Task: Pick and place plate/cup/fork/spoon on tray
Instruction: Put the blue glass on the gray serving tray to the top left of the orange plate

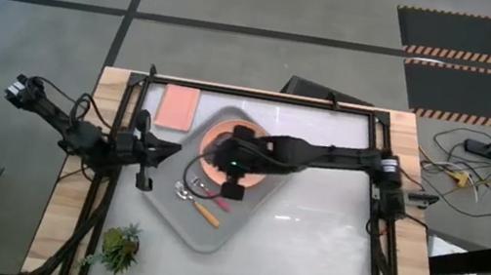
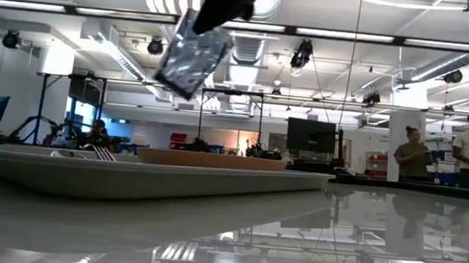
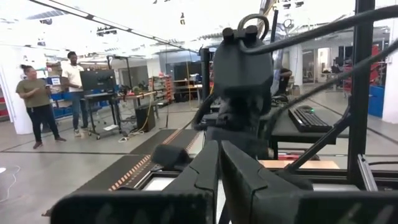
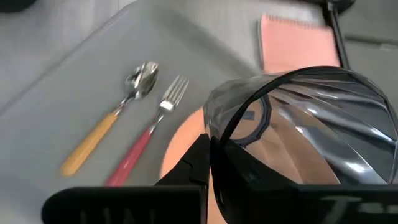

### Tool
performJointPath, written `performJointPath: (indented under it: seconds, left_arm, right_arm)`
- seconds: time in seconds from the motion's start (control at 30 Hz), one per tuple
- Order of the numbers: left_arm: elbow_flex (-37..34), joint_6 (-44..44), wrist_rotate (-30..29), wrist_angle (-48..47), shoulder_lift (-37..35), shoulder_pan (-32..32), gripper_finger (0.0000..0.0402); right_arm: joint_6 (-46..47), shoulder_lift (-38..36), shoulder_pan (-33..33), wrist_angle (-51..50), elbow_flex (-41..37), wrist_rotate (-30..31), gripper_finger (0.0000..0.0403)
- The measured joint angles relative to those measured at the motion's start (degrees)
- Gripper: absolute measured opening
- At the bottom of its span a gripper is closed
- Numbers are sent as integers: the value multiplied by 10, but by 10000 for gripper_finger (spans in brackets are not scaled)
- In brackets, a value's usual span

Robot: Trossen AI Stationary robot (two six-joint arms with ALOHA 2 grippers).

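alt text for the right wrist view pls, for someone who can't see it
The right gripper holds the dark grey cup by its rim, above the salmon-orange plate on the light grey tray. The spoon and the fork lie side by side on the tray, and a pink notepad lies beyond it.

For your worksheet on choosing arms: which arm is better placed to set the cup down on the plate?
The right. Its hand holds the cup above the plate on the tray. The left hand is held shut high above the tray's edge.
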Motion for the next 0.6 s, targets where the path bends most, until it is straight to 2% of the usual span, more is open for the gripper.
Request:
performJointPath:
  seconds: [0.37, 0.6]
  left_arm:
    - [0, 0, 0, -15, -13, 0, 0]
    - [-1, 0, 0, -27, -28, 0, 0]
  right_arm:
    - [-234, 139, -11, 1, 156, 4, 9]
    - [-372, 181, -11, 30, 175, 5, 9]
